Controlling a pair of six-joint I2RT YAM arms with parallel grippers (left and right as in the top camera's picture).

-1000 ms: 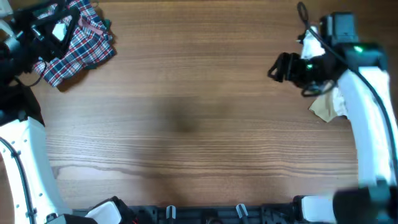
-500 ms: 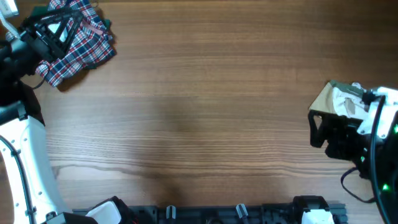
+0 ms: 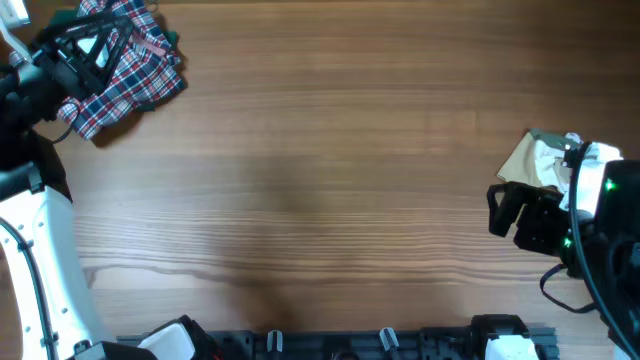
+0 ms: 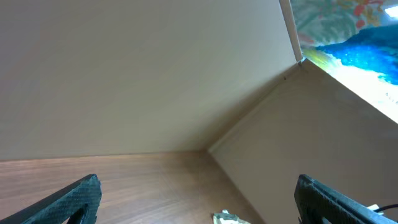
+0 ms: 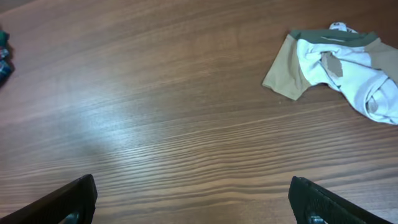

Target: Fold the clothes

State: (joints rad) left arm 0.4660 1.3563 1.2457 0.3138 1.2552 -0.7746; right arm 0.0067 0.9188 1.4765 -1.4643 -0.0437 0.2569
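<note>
The clothes in view are two. A red-white-blue plaid garment point(image 3: 125, 65) lies crumpled at the far left corner, and my left gripper point(image 3: 92, 45) hovers over its left part. In the left wrist view the left gripper point(image 4: 199, 208) is open and empty, aimed across the table at the wall. A beige and white garment point(image 3: 542, 160) lies bunched at the right edge. My right gripper point(image 3: 500, 212) sits just in front of it, high over bare wood. In the right wrist view that garment point(image 5: 336, 62) lies ahead to the right, and the right gripper point(image 5: 199, 205) is open and empty.
A wooden table point(image 3: 320, 180) spans the view. Beige wall panels point(image 4: 155, 74) rise behind it, with a colourful picture point(image 4: 348, 37) at the upper right. A sliver of plaid cloth point(image 5: 3, 62) shows at the left edge of the right wrist view.
My right arm swung from the far right, past the beige and white garment, to the near right, and its jaws widened. The left gripper stayed in place over the plaid garment.
</note>
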